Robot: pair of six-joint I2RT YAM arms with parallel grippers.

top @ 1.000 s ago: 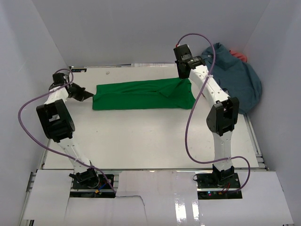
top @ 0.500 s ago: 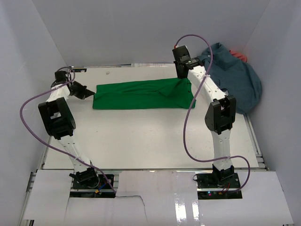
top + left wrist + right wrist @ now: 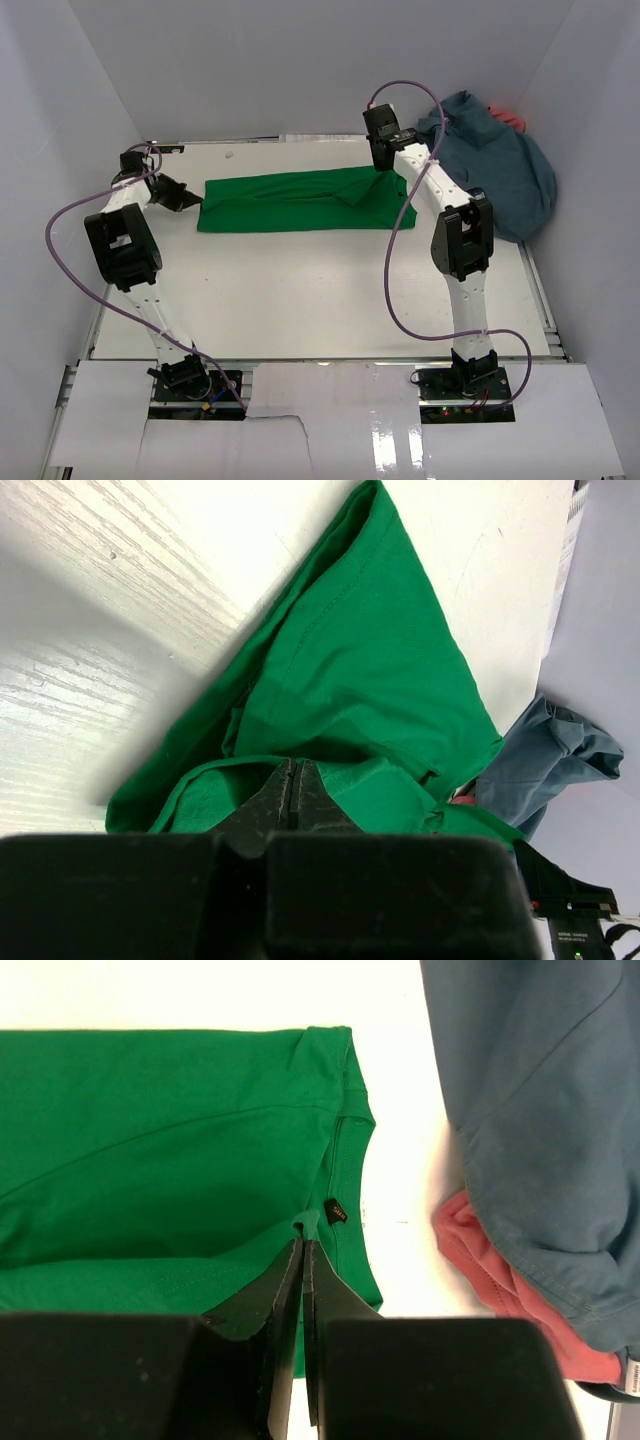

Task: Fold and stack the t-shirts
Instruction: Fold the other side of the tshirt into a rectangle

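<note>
Top external: left gripper (image 3: 195, 199) and right gripper (image 3: 386, 167) each clamp tight on green t-shirt (image 3: 300, 202).

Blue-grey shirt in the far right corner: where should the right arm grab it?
The blue-grey shirt is a crumpled heap by the right wall, lying over the red shirt. Probably pinch its edge nearest the green shirt, high up, coming from above and the left, so it lifts alone.

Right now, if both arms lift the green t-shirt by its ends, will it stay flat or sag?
Likely sags: the green t-shirt is thin cloth, creased and bunched at the left gripper. Probably light, since a small pinch at the right gripper is enough to tent its edge. The folded layers may slip apart when raised; nothing visible holds them together.
</note>
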